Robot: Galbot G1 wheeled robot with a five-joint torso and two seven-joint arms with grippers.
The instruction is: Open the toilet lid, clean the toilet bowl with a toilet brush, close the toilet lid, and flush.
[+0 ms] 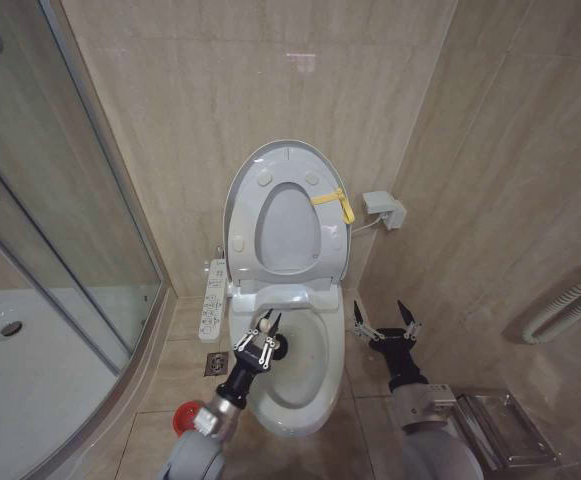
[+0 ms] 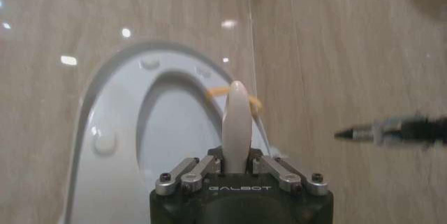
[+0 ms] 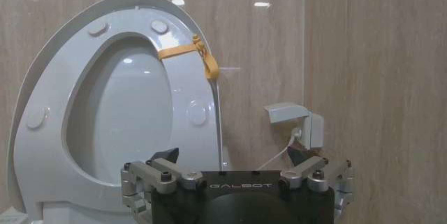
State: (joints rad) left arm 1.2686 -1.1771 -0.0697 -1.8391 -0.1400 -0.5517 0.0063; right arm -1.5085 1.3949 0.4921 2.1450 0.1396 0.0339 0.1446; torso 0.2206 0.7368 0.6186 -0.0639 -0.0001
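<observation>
The left gripper (image 1: 266, 333) hangs over the back left part of the toilet bowl (image 1: 310, 395), its fingers clamped on the pale handle of the toilet brush (image 2: 239, 124). In the left wrist view the handle stands straight up between the closed fingers; the bristle head cannot be made out. The right gripper (image 1: 387, 322) sits just beside the bowl's right rim, over the floor tiles, with its two black fingertips spread wide and nothing between them.

Behind the bowl, the toilet lid (image 1: 245, 180) stands upright against the wall, with the ring seat (image 1: 336, 240) raised flat against it. A yellow tag (image 1: 336, 202) crosses the seat's upper right edge. Left of the bowl a white control panel (image 1: 211, 302) runs along its side, and a red holder cup (image 1: 184, 418) stands on the floor near the bowl's front left. A wall socket box (image 1: 384, 208) sits to the right of the lid.
</observation>
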